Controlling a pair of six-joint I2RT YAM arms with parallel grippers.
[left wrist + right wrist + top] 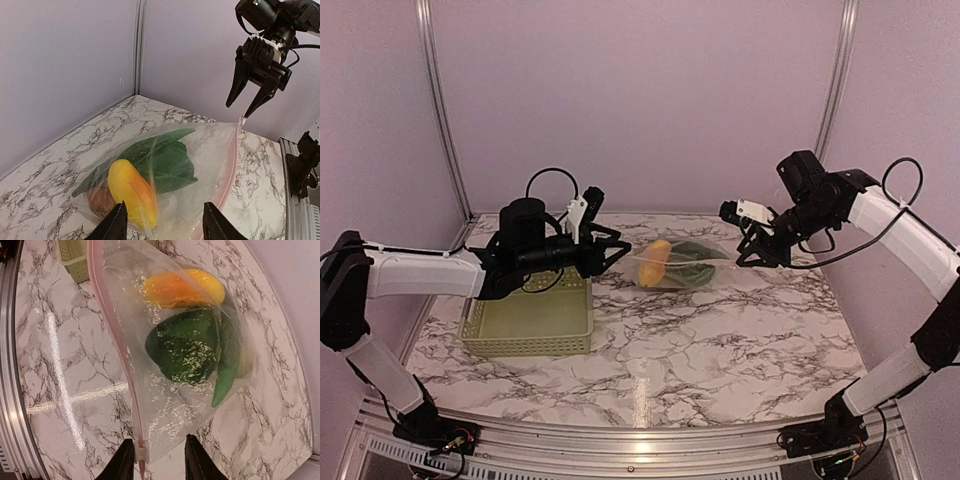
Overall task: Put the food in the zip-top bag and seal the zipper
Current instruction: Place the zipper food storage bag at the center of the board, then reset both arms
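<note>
The clear zip-top bag [685,268] is up off the marble between my two grippers. Inside it are a yellow-orange fruit [131,189], a green leafy piece [165,162] and a brown lump [99,201]. Its pink zipper [116,355] runs along the near edge. A white slider [141,455] sits at the strip's end, against the inner side of one right finger. My right gripper [159,462] is open around that corner and also shows in the top view [752,255]. My left gripper [165,225] is open at the bag's other end and holds nothing.
A pale green lattice basket [530,325] stands at the left under my left arm; its corner shows in the right wrist view [75,262]. Purple walls with metal posts [445,110] close in the back and sides. A metal rail [640,440] runs along the near edge.
</note>
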